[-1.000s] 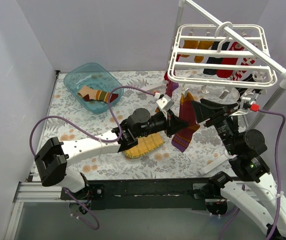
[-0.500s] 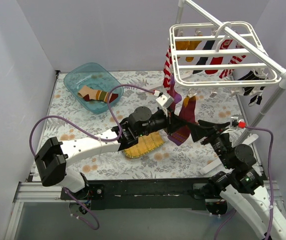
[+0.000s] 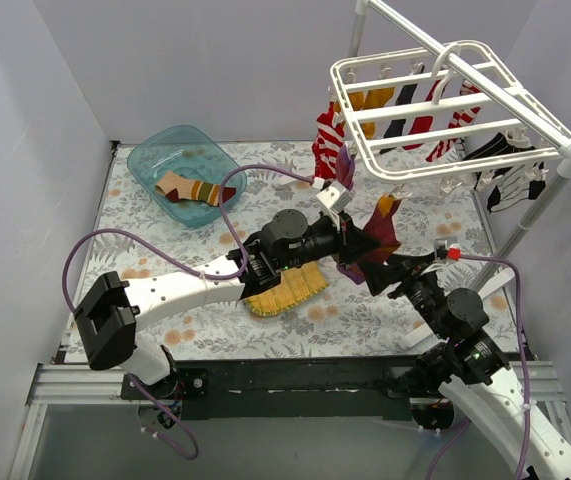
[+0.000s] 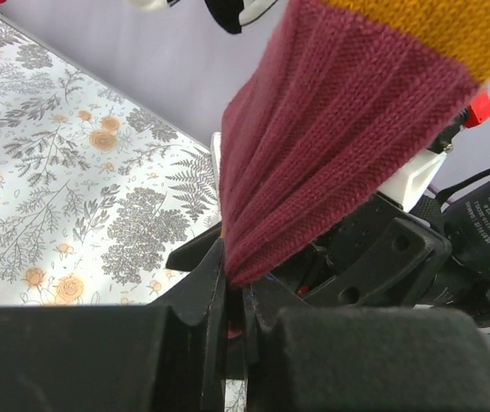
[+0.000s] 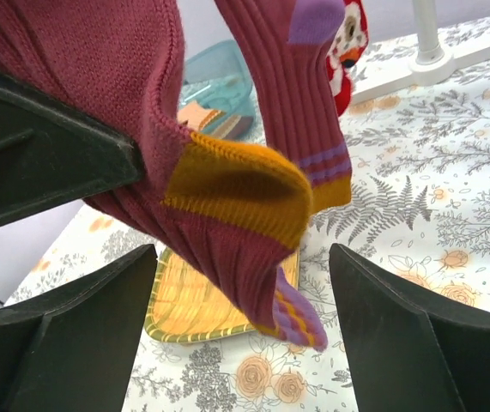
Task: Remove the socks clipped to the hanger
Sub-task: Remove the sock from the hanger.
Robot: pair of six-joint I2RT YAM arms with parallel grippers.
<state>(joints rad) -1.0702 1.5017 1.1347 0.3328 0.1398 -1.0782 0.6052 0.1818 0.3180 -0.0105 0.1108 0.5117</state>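
The white grid hanger hangs tilted from the pole at the upper right, with several socks clipped under it. My left gripper is shut on the lower part of a maroon sock with mustard bands. The sock's top reaches up to the hanger's near edge. In the left wrist view the jaws pinch the maroon fabric. My right gripper is open just below that sock. In its wrist view the maroon sock hangs between the spread fingers, touching neither.
A teal tub at the back left holds a striped sock. A yellow woven mat lies under the left arm. The white pole stand is on the right. Walls close in on three sides.
The left gripper has barely moved and still holds the maroon sock. The hanger has swung left and tilted. The right gripper has dropped from beside the hanger to below the sock.
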